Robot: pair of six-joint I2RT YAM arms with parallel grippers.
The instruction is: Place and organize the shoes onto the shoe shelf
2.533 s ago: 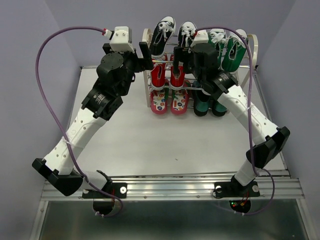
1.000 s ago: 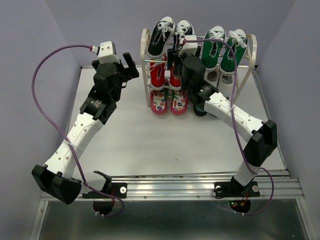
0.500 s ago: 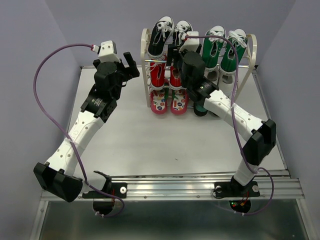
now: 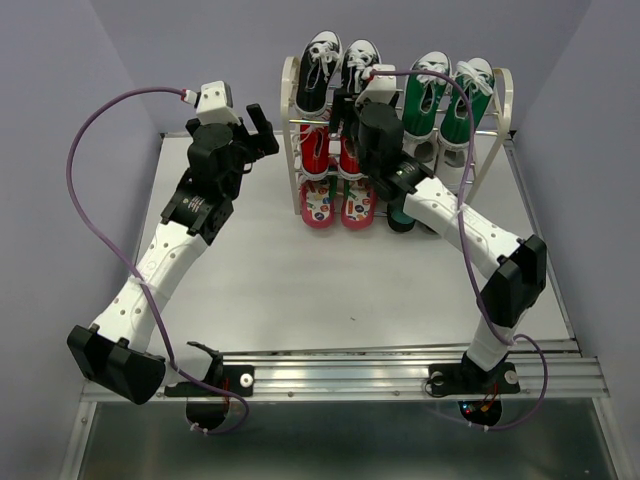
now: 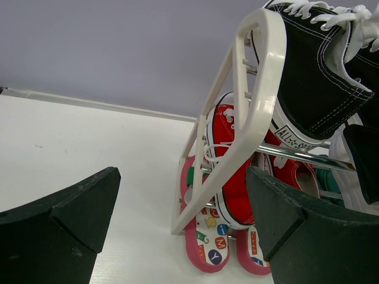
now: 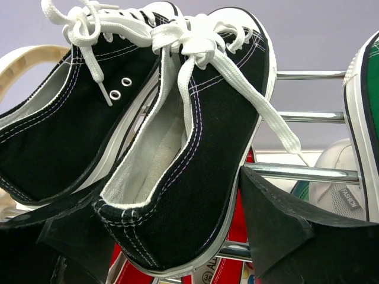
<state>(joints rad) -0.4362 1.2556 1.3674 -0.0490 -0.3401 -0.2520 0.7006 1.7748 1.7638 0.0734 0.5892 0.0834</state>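
Lavender walls and a white worktop (image 4: 280, 270) are seen. Task is judged nearly done. On the shoe shelf (image 4: 291, 100), upper centre of the frame, black-white sneakers (image 4: 318, 75) are set on top, red sneakers (image 4: 317, 150) on the mid tier, flip-flops (image 4: 320, 205) at the bottom. Only a final straightening seems left. Black canvas, white laces and raised toes are noted. Left fingers (image 5: 65, 225) are spread wide, nothing held. Right fingers (image 6: 290, 236) are spread about one black sneaker's heel; a grip cannot be told.
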